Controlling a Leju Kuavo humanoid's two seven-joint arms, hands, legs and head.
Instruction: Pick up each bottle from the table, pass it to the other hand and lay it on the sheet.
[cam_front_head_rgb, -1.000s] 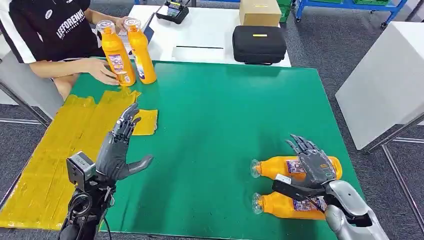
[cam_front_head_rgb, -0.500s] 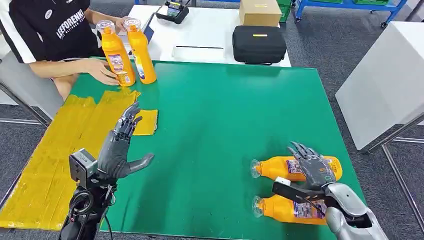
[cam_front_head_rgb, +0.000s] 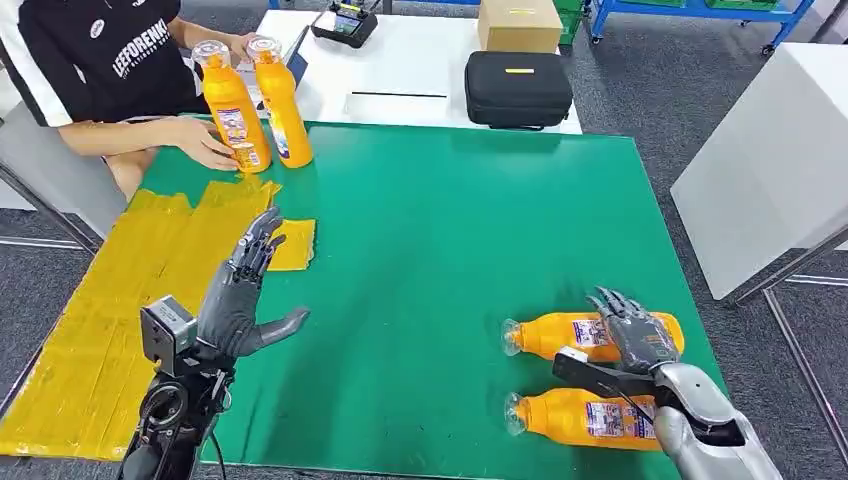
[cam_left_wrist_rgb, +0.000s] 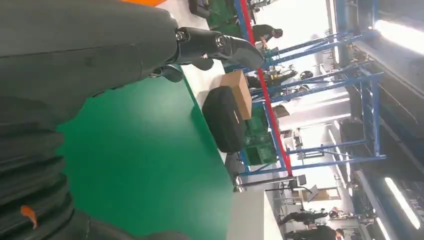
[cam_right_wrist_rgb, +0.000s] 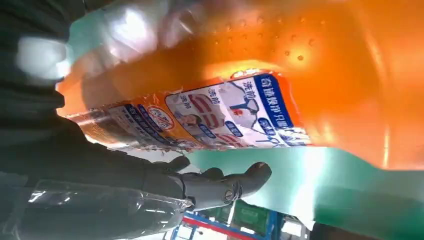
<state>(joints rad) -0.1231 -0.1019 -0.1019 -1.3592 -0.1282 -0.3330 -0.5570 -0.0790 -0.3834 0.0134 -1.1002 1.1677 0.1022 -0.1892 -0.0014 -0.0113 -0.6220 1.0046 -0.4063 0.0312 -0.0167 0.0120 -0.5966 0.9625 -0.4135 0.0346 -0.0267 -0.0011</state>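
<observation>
Bottles first: two orange ones lie on their sides at the lower right of the head view, caps pointing left, and my right hand (cam_front_head_rgb: 634, 338) sits over the upper bottle (cam_front_head_rgb: 560, 334), fingers draped across its label and thumb reaching under toward the lower bottle (cam_front_head_rgb: 572, 417). From the wrist camera I see the label close against the palm, but the fingers have not closed yet. I judge the grasp is the step in hand, so I want the fingers wrapped round the middle of the body, not the slick shoulder, and the thumb clear of the lower bottle. My left hand (cam_front_head_rgb: 243, 295) waits at lower left, fingers spread, holding nothing, beside the yellow sheet (cam_front_head_rgb: 100, 330). A person's hand (cam_front_head_rgb: 205, 143) rests by two upright bottles (cam_front_head_rgb: 255, 100) at upper left.
</observation>
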